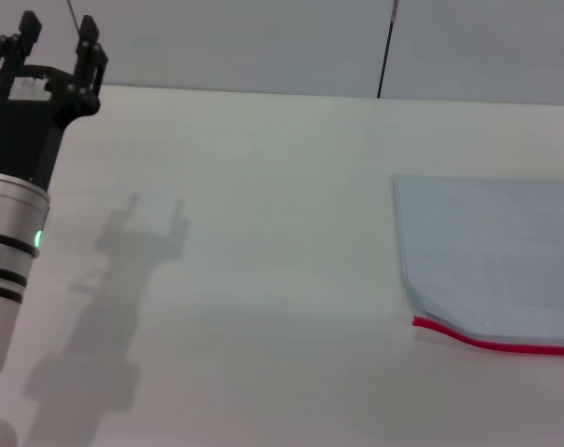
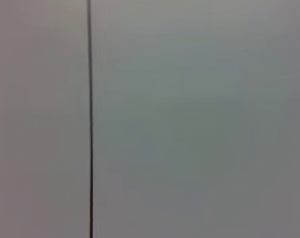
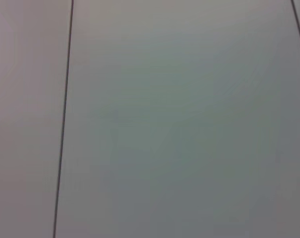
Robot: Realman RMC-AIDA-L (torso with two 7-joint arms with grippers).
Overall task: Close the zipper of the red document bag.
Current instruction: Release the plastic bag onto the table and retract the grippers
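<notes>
The red document bag (image 1: 496, 261), a flat translucent pale-blue pouch, lies on the white table at the right of the head view and runs off the right edge. Its zipper (image 1: 496, 342) is a thin bright-red strip along the near edge. My left gripper (image 1: 58, 33) is raised at the far left, far from the bag, pointing up and away, open with nothing between its fingers. My right gripper is out of view. Both wrist views show only plain grey wall panels.
The white table (image 1: 245, 279) stretches between my left arm and the bag. A grey wall (image 1: 263, 42) with a dark vertical seam (image 1: 385, 51) stands behind the table's far edge.
</notes>
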